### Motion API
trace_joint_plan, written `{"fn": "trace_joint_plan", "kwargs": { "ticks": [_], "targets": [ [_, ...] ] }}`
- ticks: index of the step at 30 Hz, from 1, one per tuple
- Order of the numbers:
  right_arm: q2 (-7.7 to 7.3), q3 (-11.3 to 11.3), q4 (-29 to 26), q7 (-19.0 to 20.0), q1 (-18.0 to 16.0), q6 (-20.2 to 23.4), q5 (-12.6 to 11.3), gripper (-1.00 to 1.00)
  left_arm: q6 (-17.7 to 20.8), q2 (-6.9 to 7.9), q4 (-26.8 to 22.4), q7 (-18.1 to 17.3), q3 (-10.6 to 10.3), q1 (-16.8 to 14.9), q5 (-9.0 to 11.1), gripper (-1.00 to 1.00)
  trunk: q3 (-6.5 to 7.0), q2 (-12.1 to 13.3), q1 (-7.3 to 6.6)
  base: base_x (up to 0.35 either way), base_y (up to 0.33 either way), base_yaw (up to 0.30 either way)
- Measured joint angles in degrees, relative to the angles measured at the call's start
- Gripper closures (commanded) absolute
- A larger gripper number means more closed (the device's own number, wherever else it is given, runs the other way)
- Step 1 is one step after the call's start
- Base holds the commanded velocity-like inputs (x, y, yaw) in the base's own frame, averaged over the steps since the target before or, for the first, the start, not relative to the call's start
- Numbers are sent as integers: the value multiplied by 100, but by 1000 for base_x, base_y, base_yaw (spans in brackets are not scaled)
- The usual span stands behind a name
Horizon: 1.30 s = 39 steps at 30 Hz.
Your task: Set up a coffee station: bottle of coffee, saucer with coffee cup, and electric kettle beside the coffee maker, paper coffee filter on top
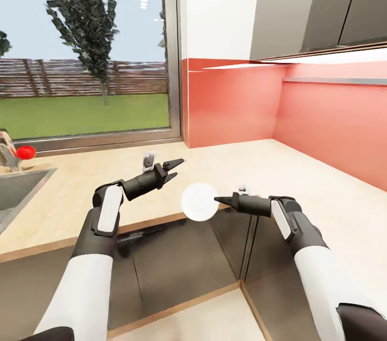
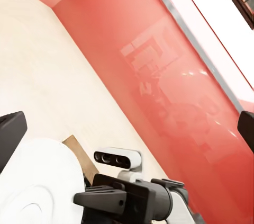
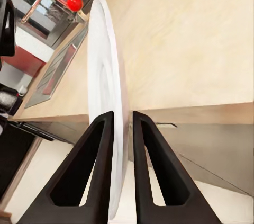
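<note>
The saucer (image 1: 199, 201), a small round white plate, hangs edge-gripped just over the front edge of the tan wood countertop (image 1: 312, 179). My right gripper (image 1: 219, 200) is shut on its rim; the right wrist view shows the saucer (image 3: 106, 70) edge-on between the two fingers of that gripper (image 3: 123, 115). My left gripper (image 1: 173, 170) is open, held above the countertop a little behind and left of the saucer, with nothing in it. In the left wrist view the saucer (image 2: 37, 181) and the right gripper (image 2: 87, 198) lie between the spread fingers.
A sink (image 1: 16, 190) with a red-knobbed tap (image 1: 24, 153) sits in the countertop at the far left. A red backsplash (image 1: 333, 126) walls the corner, with grey upper cabinets (image 1: 322, 2) above and a big window (image 1: 86, 61) behind. Dark cabinet fronts (image 1: 177, 255) run below the counter edge.
</note>
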Motion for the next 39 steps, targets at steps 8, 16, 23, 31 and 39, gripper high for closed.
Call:
{"fn": "trace_joint_plan", "kwargs": {
  "ticks": [8,16,23,31,39],
  "targets": [
    [-83,5,-3,1,1,3,-4,100,0,0,1,-5,-84,0,0,-100,0,0,3,-216,0,241],
    [-110,5,-2,-6,7,3,3,100,0,-1,4,-8,-95,-1,1,-100,0,0,3,-326,0,54],
    [-107,19,17,-21,11,-8,5,100,0,-1,0,-10,-92,-1,1,-100,0,0,3,-336,0,5],
    [-105,19,4,-16,20,-14,5,100,4,-1,-6,-483,-91,-1,2,-100,0,0,0,-131,0,0],
    [-107,14,4,-16,21,-14,4,100,15,81,-110,-1660,-331,52,5,-100,0,0,0,-5,0,0]
  ]
}}
